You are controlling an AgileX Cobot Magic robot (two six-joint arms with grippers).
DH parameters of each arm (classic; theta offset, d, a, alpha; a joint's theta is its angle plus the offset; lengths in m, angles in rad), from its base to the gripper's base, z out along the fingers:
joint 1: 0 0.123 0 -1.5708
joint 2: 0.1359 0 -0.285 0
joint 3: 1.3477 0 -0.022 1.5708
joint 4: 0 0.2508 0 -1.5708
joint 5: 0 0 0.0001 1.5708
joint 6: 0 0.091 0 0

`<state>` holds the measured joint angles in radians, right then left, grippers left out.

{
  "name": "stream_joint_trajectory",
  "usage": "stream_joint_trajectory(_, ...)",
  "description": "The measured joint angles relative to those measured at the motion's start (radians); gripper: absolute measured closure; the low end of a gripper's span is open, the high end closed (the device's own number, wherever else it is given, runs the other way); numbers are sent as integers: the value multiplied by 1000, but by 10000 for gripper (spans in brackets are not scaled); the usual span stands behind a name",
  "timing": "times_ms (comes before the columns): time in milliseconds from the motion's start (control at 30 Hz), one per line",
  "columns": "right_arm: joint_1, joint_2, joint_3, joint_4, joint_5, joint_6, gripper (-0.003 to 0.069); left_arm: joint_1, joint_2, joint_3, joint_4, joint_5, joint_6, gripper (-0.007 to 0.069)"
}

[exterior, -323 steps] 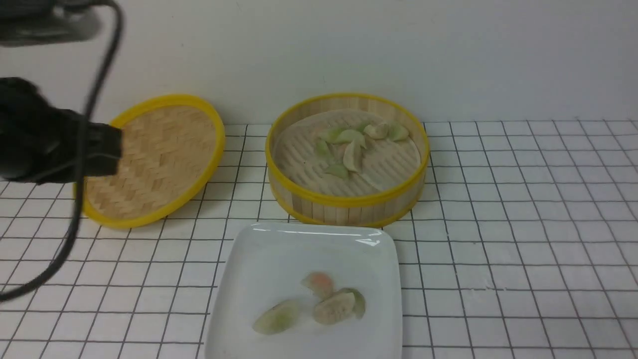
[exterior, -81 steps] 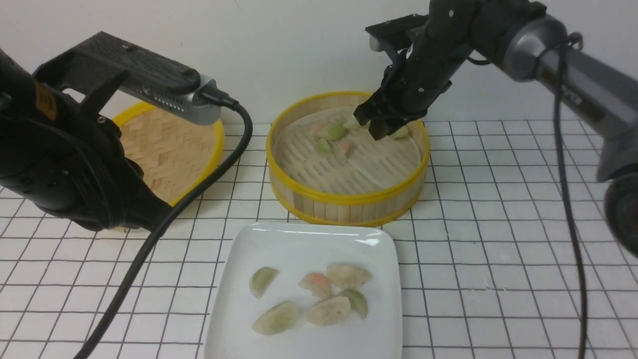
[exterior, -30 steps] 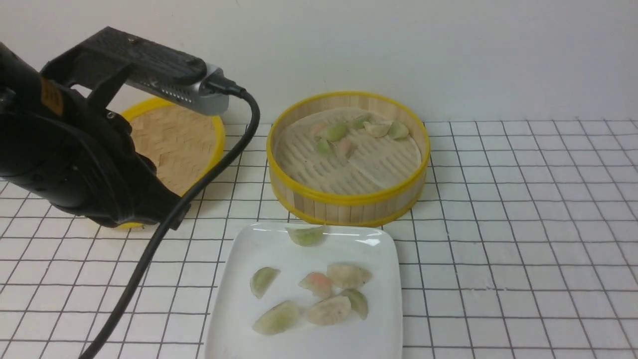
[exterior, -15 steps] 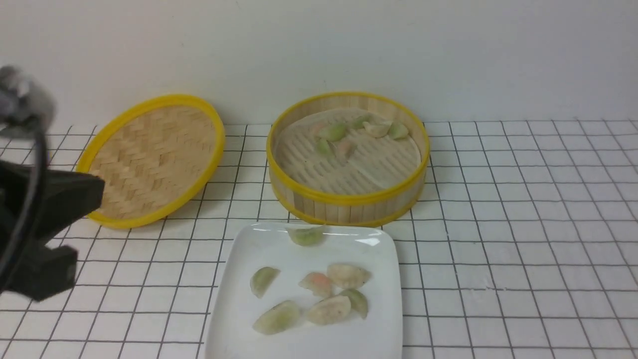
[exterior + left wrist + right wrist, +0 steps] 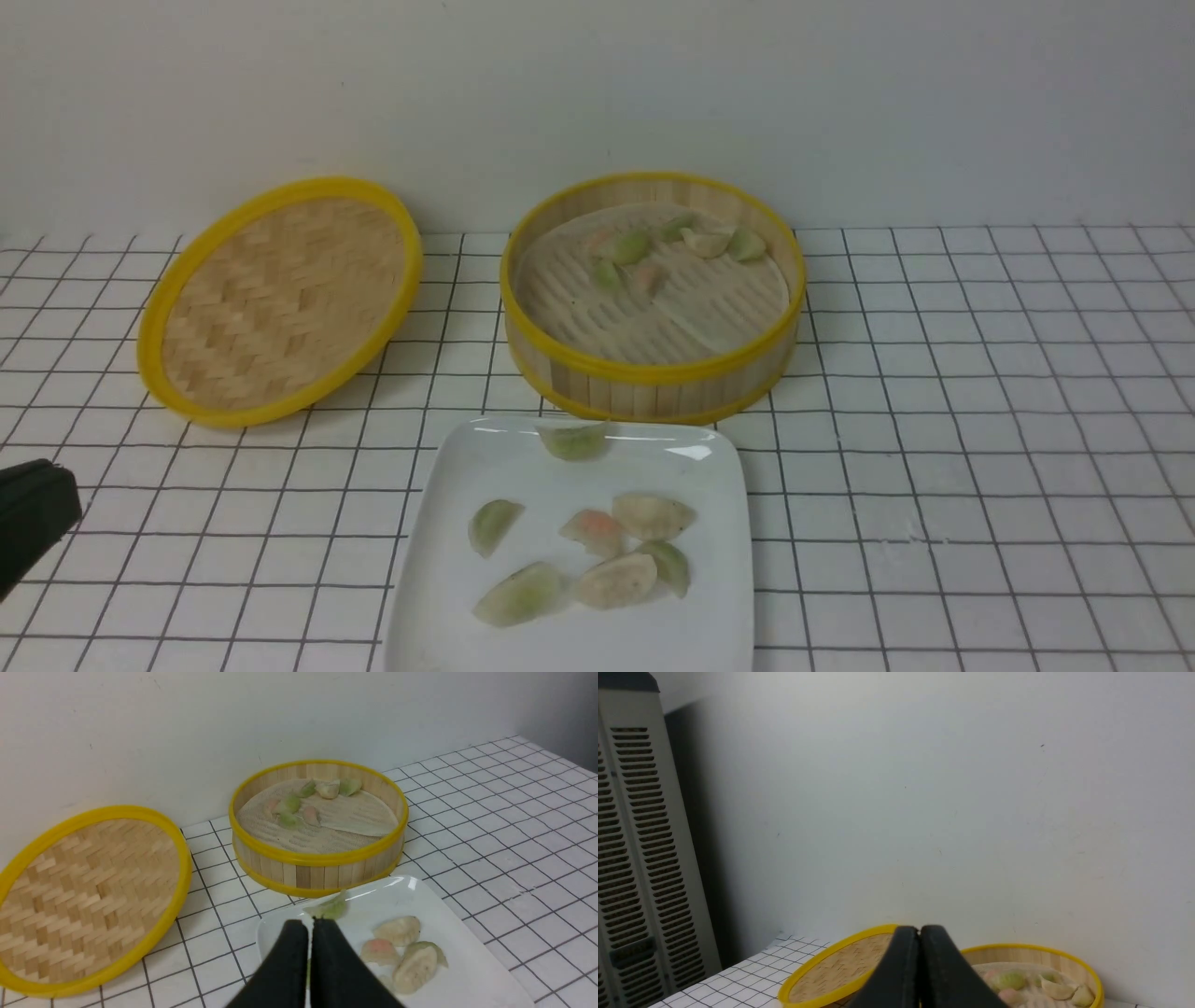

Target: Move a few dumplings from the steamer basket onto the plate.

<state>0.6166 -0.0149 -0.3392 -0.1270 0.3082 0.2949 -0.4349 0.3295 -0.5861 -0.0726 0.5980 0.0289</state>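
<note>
Up close, the left hand (image 5: pixel 311 924) has its two fingers pressed together with nothing between them. In its wrist view a green dumpling (image 5: pixel 330 908) shows just past the tips. It lies on the far rim of the plate (image 5: pixel 439 579), with its long axis running left to right along that edge. Six more dumplings (image 5: pixel 616 579) lie mid-plate, pointing various ways. Behind the plate on the table (image 5: pixel 934 467) stands the steamer basket (image 5: pixel 653 378), holding others toward its far side. The right hand (image 5: pixel 920 931) is likewise closed and empty, farther off.
</note>
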Motion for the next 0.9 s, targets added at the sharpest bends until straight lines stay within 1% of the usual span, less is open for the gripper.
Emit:
stream_joint_trajectory(267, 0, 0, 0, -3, 0, 0, 673, 0, 0, 8, 0, 24, -1, 631)
stream_joint_trajectory(367, 0, 0, 0, -3, 0, 0, 673, 8, -13, 35, 8, 8, 3, 631)
stream_joint_trajectory(467, 0, 0, 0, -3, 0, 0, 673, 79, -79, 127, 16, -76, 7, 631)
stream_joint_trajectory(500, 0, 0, 0, -3, 0, 0, 673, 86, -85, 136, 17, -90, 7, 631)
stream_joint_trajectory(567, 0, 0, 0, -3, 0, 0, 673, 191, -176, 273, 16, -171, 8, 631)
stream_joint_trajectory(667, 0, -1, 0, -3, 0, 0, 673, 304, -275, 417, 16, -224, 8, 631)
stream_joint_trajectory(700, 0, -1, 0, -3, 0, 0, 673, 310, -280, 435, 16, -226, 8, 631)
stream_joint_trajectory(767, 0, -1, 0, -3, 0, 0, 673, 373, -329, 536, 16, -236, 8, 631)
stream_joint_trajectory(833, 0, -1, 0, -3, 0, 0, 673, 397, -338, 595, 18, -235, 8, 631)
stream_joint_trajectory(900, 0, -1, 0, -3, 0, 0, 673, 402, -339, 611, 19, -232, 8, 631)
